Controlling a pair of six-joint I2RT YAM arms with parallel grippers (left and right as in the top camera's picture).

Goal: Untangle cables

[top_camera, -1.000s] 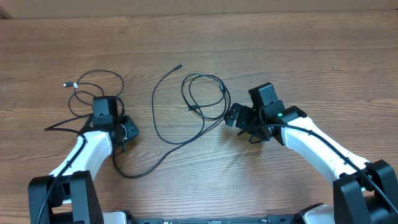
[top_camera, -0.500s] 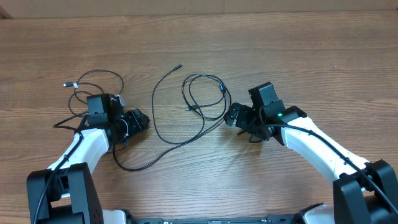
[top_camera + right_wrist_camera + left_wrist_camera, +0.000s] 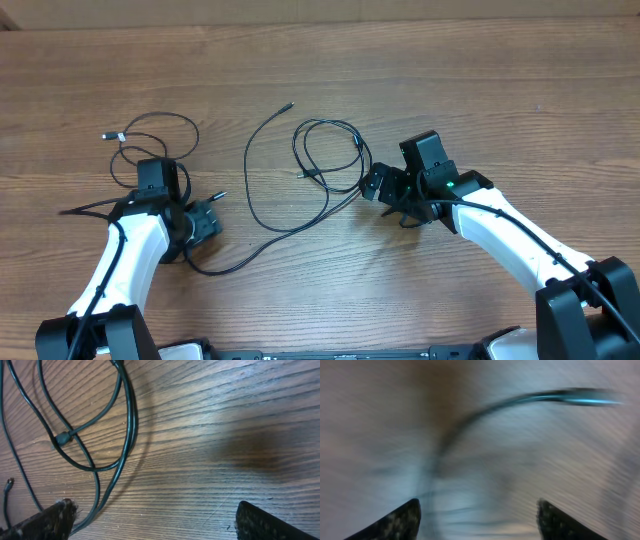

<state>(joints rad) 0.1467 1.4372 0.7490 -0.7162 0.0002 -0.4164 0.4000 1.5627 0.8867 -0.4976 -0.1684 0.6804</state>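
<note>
Three thin black cables lie on the wooden table. A left cable (image 3: pixel 160 130) loops by the left arm, with a silver plug at its far-left end. A long middle cable (image 3: pixel 250 180) curves from the top centre down toward my left gripper (image 3: pixel 207 215). A coiled right cable (image 3: pixel 330 150) lies just left of my right gripper (image 3: pixel 375 186). The left wrist view is blurred: my left gripper (image 3: pixel 477 515) is open, with a cable and its silver-tipped plug (image 3: pixel 585 397) ahead. My right gripper (image 3: pixel 155 517) is open and empty, with the coiled cable (image 3: pixel 127 420) beside its left finger.
The wooden table (image 3: pixel 480 90) extends behind and between the arms. Thicker black arm cables run along the left arm (image 3: pixel 95 205) and the right arm (image 3: pixel 500 215). The table's far edge is at the top of the overhead view.
My left gripper swung right and up, then back down and left, dragging the near end of the middle cable; a silver-tipped plug now shows beside it. The right arm has not moved.
</note>
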